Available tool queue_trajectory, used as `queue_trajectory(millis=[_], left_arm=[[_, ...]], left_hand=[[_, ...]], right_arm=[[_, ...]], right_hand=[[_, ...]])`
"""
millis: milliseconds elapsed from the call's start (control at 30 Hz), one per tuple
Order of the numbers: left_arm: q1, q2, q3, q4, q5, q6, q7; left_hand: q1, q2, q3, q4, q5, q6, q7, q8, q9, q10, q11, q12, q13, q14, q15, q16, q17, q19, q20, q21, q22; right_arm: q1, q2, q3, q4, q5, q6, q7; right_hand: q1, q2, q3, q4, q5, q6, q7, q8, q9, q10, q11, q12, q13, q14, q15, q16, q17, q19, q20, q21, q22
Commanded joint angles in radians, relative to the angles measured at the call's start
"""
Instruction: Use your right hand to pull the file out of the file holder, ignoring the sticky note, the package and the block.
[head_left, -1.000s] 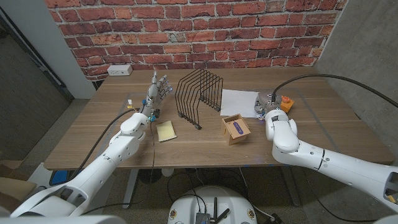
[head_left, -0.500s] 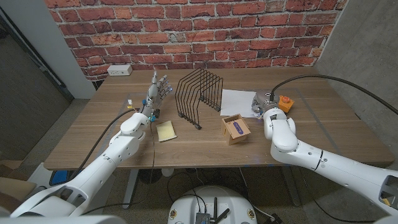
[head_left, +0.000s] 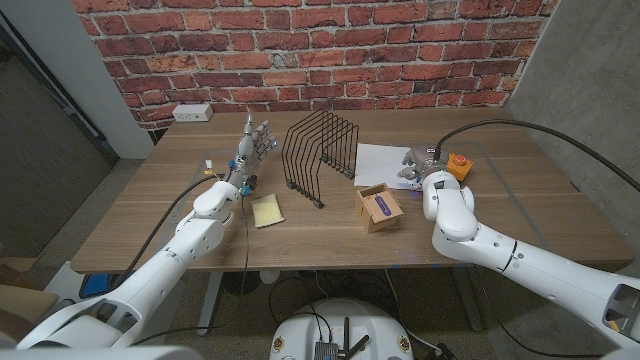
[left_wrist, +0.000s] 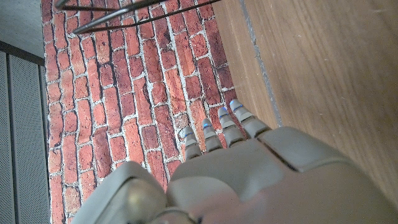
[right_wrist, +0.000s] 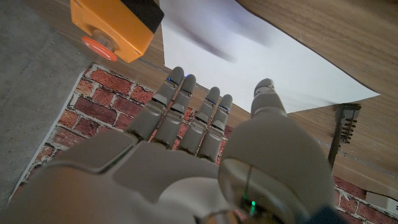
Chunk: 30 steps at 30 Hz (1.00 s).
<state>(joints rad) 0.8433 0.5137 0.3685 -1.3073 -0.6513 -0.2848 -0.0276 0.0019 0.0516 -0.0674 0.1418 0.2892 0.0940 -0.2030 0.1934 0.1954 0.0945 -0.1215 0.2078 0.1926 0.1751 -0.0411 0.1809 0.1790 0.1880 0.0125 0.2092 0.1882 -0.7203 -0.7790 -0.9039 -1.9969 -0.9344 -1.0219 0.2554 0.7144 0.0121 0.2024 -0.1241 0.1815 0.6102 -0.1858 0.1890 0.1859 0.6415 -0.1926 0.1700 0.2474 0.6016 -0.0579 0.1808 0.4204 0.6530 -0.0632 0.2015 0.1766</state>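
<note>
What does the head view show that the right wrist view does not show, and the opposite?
Head view alone: the left hand, the yellow sticky note, the open cardboard package and the whole black wire file holder.

Right wrist view alone: the right hand's partly curled fingers seen from close.

Both: the right hand, the white file flat on the wooden table, and the orange block.

White arms (head_left: 190, 240), black cables, grey hands (right_wrist: 186, 155)
</note>
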Motion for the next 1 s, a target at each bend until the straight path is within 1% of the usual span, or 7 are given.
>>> queue_trajectory(millis=[33,300,367,433,600,733,1000], left_arm=[[0.0,0.0,0.0,0.0,0.0,0.0,0.0],[0.0,0.0,0.0,0.0,0.0,0.0,0.0],[0.0,0.0,0.0,0.0,0.0,0.0,0.0],[0.0,0.0,0.0,0.0,0.0,0.0,0.0],[0.0,0.0,0.0,-0.001,0.0,0.001,0.001],[0.0,0.0,0.0,-0.001,0.0,0.001,0.001],[0.001,0.0,0.0,-0.001,0.0,0.0,0.0]], left_hand=[[0.001,0.012,-0.005,0.003,0.007,0.004,-0.005,0.007,0.003,0.0,-0.008,0.006,0.005,0.006,-0.004,0.006,0.003,0.005,0.002,0.008,0.006],[0.001,0.012,-0.005,0.003,0.007,0.004,-0.006,0.007,0.003,-0.001,-0.008,0.006,0.005,0.006,-0.004,0.006,0.003,0.006,0.002,0.009,0.006],[0.001,0.012,-0.005,0.003,0.007,0.004,-0.006,0.007,0.003,0.0,-0.006,0.006,0.005,0.006,-0.004,0.006,0.003,0.006,0.002,0.009,0.006],[0.001,0.012,-0.005,0.003,0.007,0.003,-0.006,0.007,0.003,0.001,-0.008,0.006,0.005,0.006,-0.004,0.006,0.003,0.006,0.002,0.009,0.006],[0.001,0.012,-0.005,0.003,0.007,0.005,-0.005,0.007,0.003,0.002,-0.006,0.007,0.005,0.007,-0.004,0.006,0.003,0.006,0.002,0.008,0.006],[0.001,0.012,-0.005,0.003,0.007,0.004,-0.006,0.007,0.003,0.002,-0.006,0.007,0.005,0.007,-0.004,0.006,0.003,0.006,0.002,0.009,0.006],[0.001,0.012,-0.005,0.003,0.007,0.003,-0.006,0.007,0.003,0.002,-0.007,0.007,0.005,0.006,-0.004,0.006,0.003,0.005,0.001,0.008,0.006]], right_arm=[[-0.006,0.016,0.033,-0.015,0.058,-0.012,-0.003],[-0.008,0.017,0.051,-0.029,0.122,-0.017,-0.038],[-0.004,0.015,0.048,-0.032,0.131,-0.023,-0.041],[0.004,0.014,0.041,-0.033,0.137,-0.033,-0.041],[0.017,0.008,0.04,-0.042,0.174,-0.041,-0.043],[0.0,0.014,0.073,-0.05,0.231,-0.029,-0.093],[-0.051,0.03,0.143,-0.063,0.351,0.0,-0.223]], right_hand=[[-0.018,-0.005,-0.011,0.0,0.008,-0.051,0.008,-0.011,0.001,-0.047,0.014,-0.003,-0.012,-0.049,-0.126,-0.002,-0.007,-0.018,-0.064,-0.006,0.0],[-0.045,-0.009,-0.021,0.004,0.01,-0.129,0.019,-0.017,0.001,-0.119,0.037,-0.003,-0.028,-0.114,-0.1,-0.002,-0.025,-0.042,-0.047,-0.012,-0.002],[-0.052,-0.011,-0.025,0.004,0.011,-0.167,0.027,-0.02,0.0,-0.143,0.049,-0.001,-0.033,-0.14,-0.087,-0.004,-0.032,-0.054,-0.041,-0.014,-0.002],[-0.055,-0.012,-0.027,0.002,0.012,-0.189,0.034,-0.018,0.0,-0.171,0.05,-0.003,-0.037,-0.158,-0.082,-0.002,-0.039,-0.061,-0.038,-0.015,-0.003],[-0.067,-0.016,-0.034,0.002,0.012,-0.242,0.038,-0.018,0.0,-0.218,0.064,-0.002,-0.043,-0.203,-0.066,-0.004,-0.054,-0.093,-0.029,-0.021,-0.004],[-0.09,-0.014,-0.041,0.01,0.012,-0.273,0.045,-0.016,0.0,-0.251,0.07,-0.001,-0.047,-0.236,-0.057,-0.003,-0.063,-0.109,-0.023,-0.021,-0.005],[-0.109,-0.003,-0.044,0.019,0.013,-0.29,0.042,-0.013,-0.001,-0.273,0.071,0.0,-0.049,-0.252,-0.054,0.001,-0.068,-0.12,-0.022,-0.021,-0.006]])
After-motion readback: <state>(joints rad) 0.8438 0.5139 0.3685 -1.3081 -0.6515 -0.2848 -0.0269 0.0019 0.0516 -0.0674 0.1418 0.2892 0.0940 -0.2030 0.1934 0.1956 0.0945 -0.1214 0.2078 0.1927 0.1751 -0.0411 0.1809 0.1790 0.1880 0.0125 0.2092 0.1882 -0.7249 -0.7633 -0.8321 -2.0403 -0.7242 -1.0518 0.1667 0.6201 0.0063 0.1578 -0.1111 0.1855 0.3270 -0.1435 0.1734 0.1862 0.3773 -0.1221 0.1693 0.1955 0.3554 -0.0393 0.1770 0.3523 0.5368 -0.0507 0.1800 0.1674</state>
